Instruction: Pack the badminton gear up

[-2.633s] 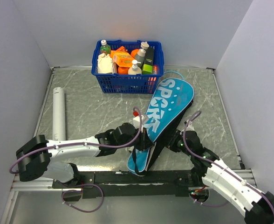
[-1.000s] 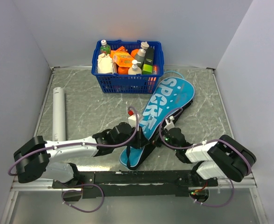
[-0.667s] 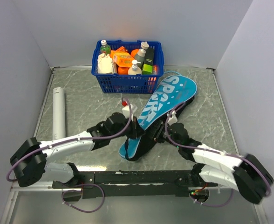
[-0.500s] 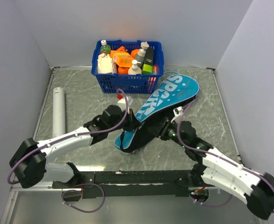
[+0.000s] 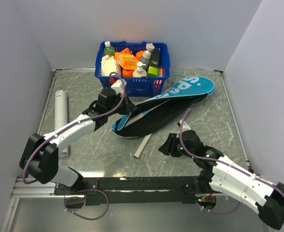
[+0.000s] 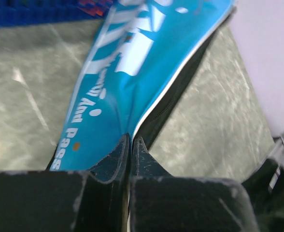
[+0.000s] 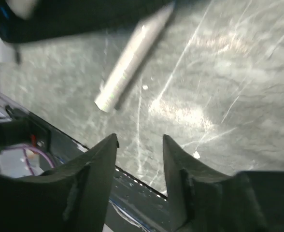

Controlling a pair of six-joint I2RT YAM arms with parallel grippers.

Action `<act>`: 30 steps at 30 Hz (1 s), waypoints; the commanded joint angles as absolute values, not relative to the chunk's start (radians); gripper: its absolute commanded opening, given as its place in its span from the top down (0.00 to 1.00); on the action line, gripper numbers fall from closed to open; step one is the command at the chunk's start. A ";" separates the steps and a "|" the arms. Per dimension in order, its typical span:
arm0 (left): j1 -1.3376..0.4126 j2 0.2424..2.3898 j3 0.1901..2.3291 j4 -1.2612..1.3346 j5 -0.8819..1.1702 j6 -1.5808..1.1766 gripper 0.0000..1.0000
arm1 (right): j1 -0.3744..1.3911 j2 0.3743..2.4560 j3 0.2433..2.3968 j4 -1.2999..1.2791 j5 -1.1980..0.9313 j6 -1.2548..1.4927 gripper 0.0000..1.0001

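The teal "SPORT" case (image 5: 180,94) lies slantwise in front of the basket, its black open side (image 5: 151,118) facing the arms. My left gripper (image 5: 125,108) is shut on the case's edge near its narrow end; the left wrist view shows the fingertips (image 6: 124,145) pinching the teal fabric (image 6: 127,63) beside the zip. One white racket handle (image 5: 142,147) pokes out from under the case onto the table. My right gripper (image 5: 165,147) hovers just right of that handle, open and empty, and the handle (image 7: 132,58) lies ahead of the right gripper (image 7: 139,140). The long white tube (image 5: 60,108) lies at far left.
A blue plastic basket (image 5: 132,87) of bottles and orange packs stands at the back, touching or nearly touching the case's top edge. Grey walls close in the table on three sides. The black mounting rail (image 5: 142,183) runs along the near edge.
The left gripper has pulled the case's narrow end up and to the left, swinging it nearly crosswise. The right gripper has let go and opened. A racket handle now lies bare.
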State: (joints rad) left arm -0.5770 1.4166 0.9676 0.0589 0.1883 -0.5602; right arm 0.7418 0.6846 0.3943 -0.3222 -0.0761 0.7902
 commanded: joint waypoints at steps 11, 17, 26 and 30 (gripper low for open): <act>-0.440 1.545 1.092 0.100 0.285 -0.508 0.99 | 0.948 1.199 0.652 -0.166 0.153 0.830 0.41; -0.425 1.554 1.069 0.118 0.290 -0.517 0.99 | 0.953 1.340 0.788 -0.207 0.213 0.839 0.39; -0.410 1.529 1.055 0.127 0.293 -0.525 0.99 | 0.965 1.563 0.956 -0.322 0.268 0.879 0.36; -0.408 1.523 1.055 0.121 0.288 -0.523 0.99 | 0.965 1.614 0.989 -0.386 0.270 0.911 0.36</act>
State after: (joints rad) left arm -0.4210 1.5574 1.0531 0.0624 0.2924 -0.5129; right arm 0.9581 1.5745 0.9360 -0.2996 0.2302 0.8680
